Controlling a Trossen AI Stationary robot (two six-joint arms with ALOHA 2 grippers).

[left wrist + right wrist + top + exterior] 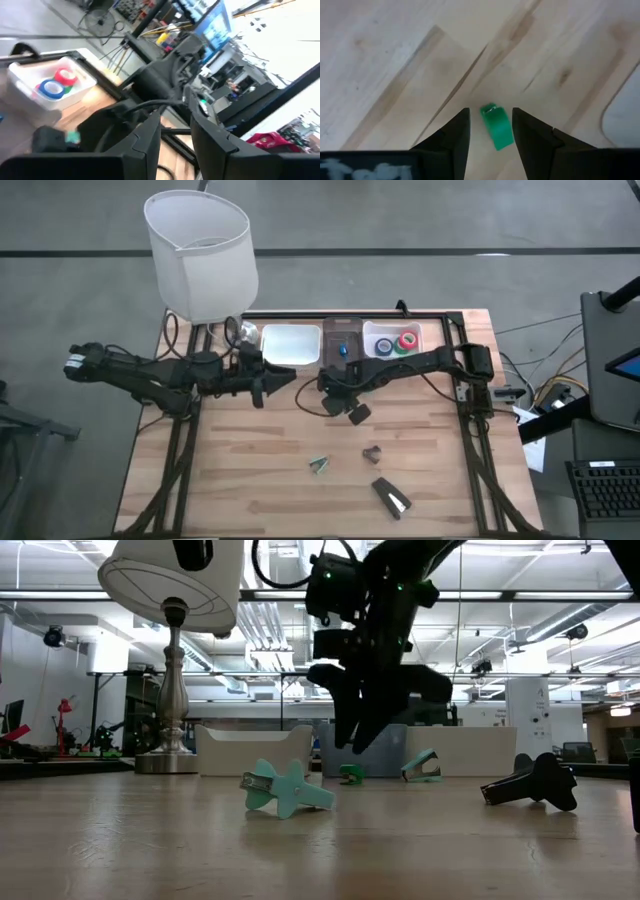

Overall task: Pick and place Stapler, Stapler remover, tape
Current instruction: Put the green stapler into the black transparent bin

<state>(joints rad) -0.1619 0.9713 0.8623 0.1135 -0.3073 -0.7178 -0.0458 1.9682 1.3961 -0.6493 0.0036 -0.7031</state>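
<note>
My right gripper (335,398) hangs open over the middle of the table, fingers pointing down. In the right wrist view a small green stapler lies on the wood between the two fingers (457,132), with a gap on either side. The low view shows it (350,774) below the gripper (358,740). The black stapler (392,498) lies near the table's near edge. The tape rolls (395,343) sit in the far right bin. My left gripper (280,380) waits open, raised to the left of the right gripper.
A teal remover (318,466) and a dark remover (372,453) lie on the wood between the grippers and the stapler. Three bins line the far edge, among them a white one (290,345) and the tape bin (30,87). A lamp (200,255) stands at the far left corner.
</note>
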